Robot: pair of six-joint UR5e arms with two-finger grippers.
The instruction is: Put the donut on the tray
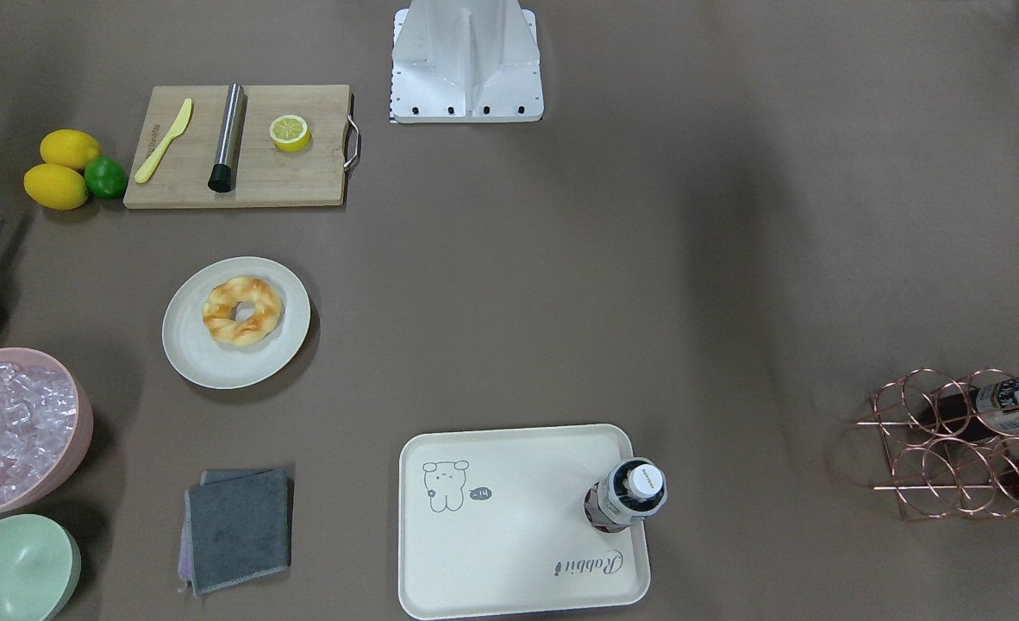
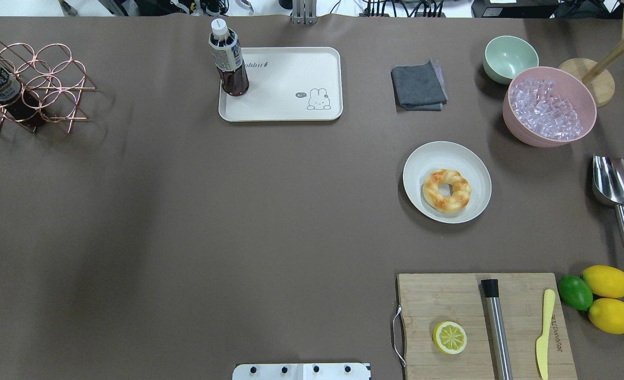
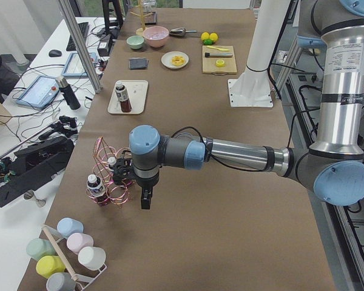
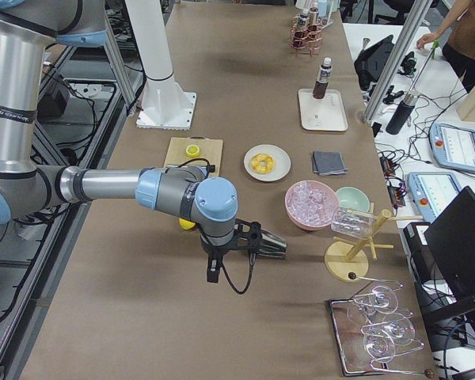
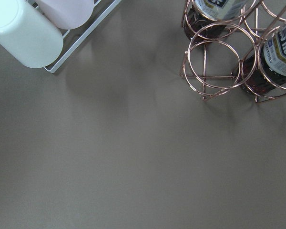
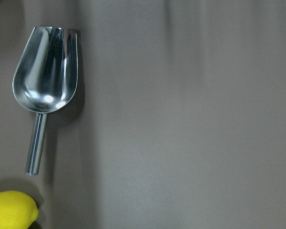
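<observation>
Brown table (image 2: 185,211) bears donut (image 2: 446,190) and cream tray (image 2: 280,92).

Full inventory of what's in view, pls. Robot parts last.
donut: 1, golden-orange, on the plate
plate: 1, off-white, robot's right half
tray: 1, cream, far edge, centre
bottle: 1, dark with white cap, upright on tray corner
wire rack: 1, copper, far left
rack bottles: 2, dark, upright in the wire rack
cloth: 1, grey, folded, right of tray
green bowl: 1, far right
pink bowl: 1, holds ice cubes, far right
scoop: 1, steel, near pink bowl
cutting board: 1, wood, near right
half lemon, steel cylinder, yellow knife: 1 each, on board
lemons: 2, yellow, right of board
lime: 1, green, beside lemons
left gripper: 1, near rack, jaws unclear
right gripper: 1, near scoop, jaws unclear
</observation>
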